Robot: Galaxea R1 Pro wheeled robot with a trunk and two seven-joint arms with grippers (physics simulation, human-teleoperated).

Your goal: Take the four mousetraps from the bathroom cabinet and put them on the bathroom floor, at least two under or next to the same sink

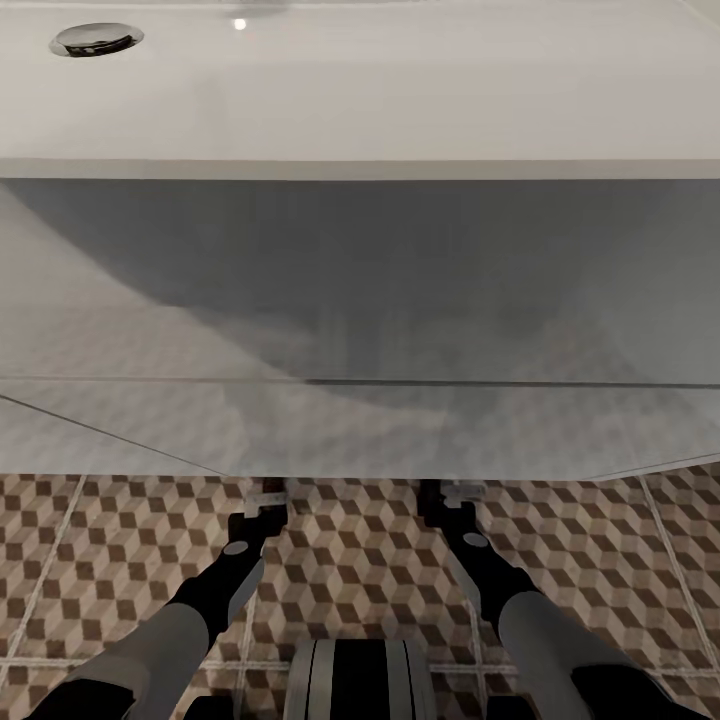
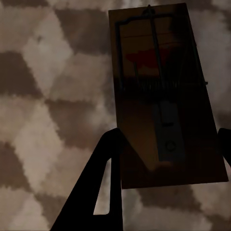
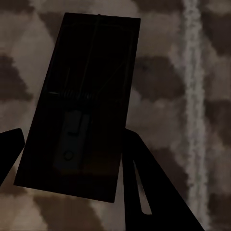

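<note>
The white bathroom sink [image 1: 400, 170] spans the head view, its boxy front hanging over the cube-patterned bathroom floor [image 1: 350, 570]. Both arms reach down under its front edge. In the left wrist view a brown mousetrap [image 2: 144, 53] with grey wire and a red spot lies between the fingers of my left gripper [image 2: 168, 134], which is shut on its sides just above the tiles. In the right wrist view a second mousetrap [image 3: 91, 53], deep in shadow, sits between the fingers of my right gripper [image 3: 73, 134], held the same way. The cabinet is out of view.
A metal drain [image 1: 96, 39] sits in the basin at the far left. A pale grout line [image 3: 192, 96] runs beside the right trap. My own base [image 1: 360, 680] shows on the floor at the near edge, between the two arms.
</note>
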